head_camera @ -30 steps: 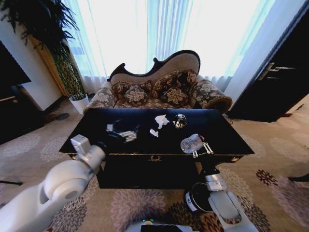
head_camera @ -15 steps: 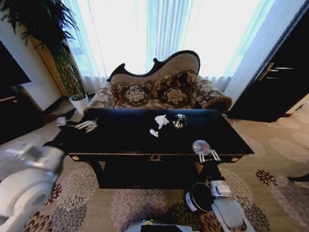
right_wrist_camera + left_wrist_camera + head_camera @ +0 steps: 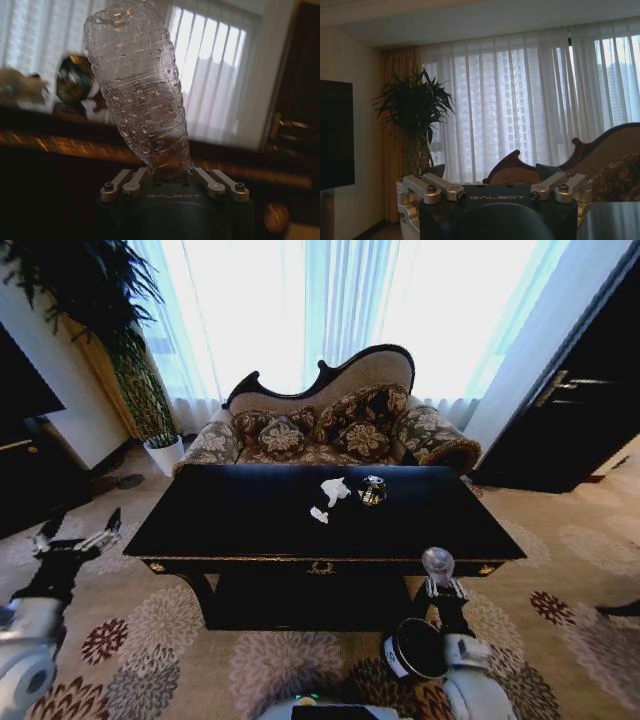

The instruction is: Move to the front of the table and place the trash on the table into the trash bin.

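Right claw (image 3: 441,587) clamped on clear bottle (image 3: 137,85), its neck hidden between the fingers; trash bin (image 3: 410,649) just below, table (image 3: 250,525) edge beyond. Left claw (image 3: 75,540) spread, empty, out left.

Windows: sheer white curtains (image 3: 340,310) at 12 o'clock, bright daylight behind.
Seating: patterned sofa (image 3: 330,425) with dark carved frame, below curtains.
Plant: tall potted plant (image 3: 120,350) at 10 o'clock.
Floor: floral carpet (image 3: 290,660).
Door: dark door (image 3: 580,400) at 2 o'clock.
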Controlling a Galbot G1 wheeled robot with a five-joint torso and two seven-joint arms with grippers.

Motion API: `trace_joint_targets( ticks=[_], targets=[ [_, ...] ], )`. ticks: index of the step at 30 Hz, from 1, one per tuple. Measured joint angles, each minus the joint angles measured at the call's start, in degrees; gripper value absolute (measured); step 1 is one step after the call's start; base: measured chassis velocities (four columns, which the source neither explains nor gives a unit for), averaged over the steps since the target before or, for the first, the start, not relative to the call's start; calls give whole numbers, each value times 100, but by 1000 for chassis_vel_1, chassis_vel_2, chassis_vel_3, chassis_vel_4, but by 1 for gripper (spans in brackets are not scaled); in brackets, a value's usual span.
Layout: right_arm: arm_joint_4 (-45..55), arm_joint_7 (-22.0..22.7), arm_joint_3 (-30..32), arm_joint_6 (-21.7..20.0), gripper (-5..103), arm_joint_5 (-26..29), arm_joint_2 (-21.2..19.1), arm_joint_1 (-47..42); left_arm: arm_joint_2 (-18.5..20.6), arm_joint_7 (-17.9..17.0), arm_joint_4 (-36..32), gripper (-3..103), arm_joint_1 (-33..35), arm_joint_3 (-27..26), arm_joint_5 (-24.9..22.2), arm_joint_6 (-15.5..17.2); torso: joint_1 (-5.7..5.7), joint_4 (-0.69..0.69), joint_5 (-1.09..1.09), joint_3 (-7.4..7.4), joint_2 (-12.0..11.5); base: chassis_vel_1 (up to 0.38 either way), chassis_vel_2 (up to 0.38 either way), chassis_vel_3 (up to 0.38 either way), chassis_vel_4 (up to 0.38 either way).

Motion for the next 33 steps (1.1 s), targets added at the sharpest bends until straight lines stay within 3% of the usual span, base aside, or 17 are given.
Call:
trace_joint_targets(
  ticks=[4, 14, 23, 33],
  targets=[
    [-353, 27, -31, 62, 25, 56, -5, 119, -103, 11, -8, 100, -2, 54, 29, -36, 0, 1, 0, 0, 0, 0, 0, 0, 0],
    [-2433, 36, -352, 390, 25, 138, -196, 1004, -289, 66, 93, 100, 25, 288, 184, -166, 0, 2, 0, 0, -1, 0, 0, 0, 0],
    [-4264, -36, -500, 530, 25, 729, -417, 1564, -270, 87, 219, 100, -135, 630, 256, -192, 0, -1, -1, 0, -1, 0, 0, 0, 0],
    [-5648, -245, -601, 874, 25, 533, -296, 2113, -256, 90, 200, 100, -190, 751, 285, -178, 0, 1, -2, 0, -1, 0, 0, 0, 0]
  ],
)
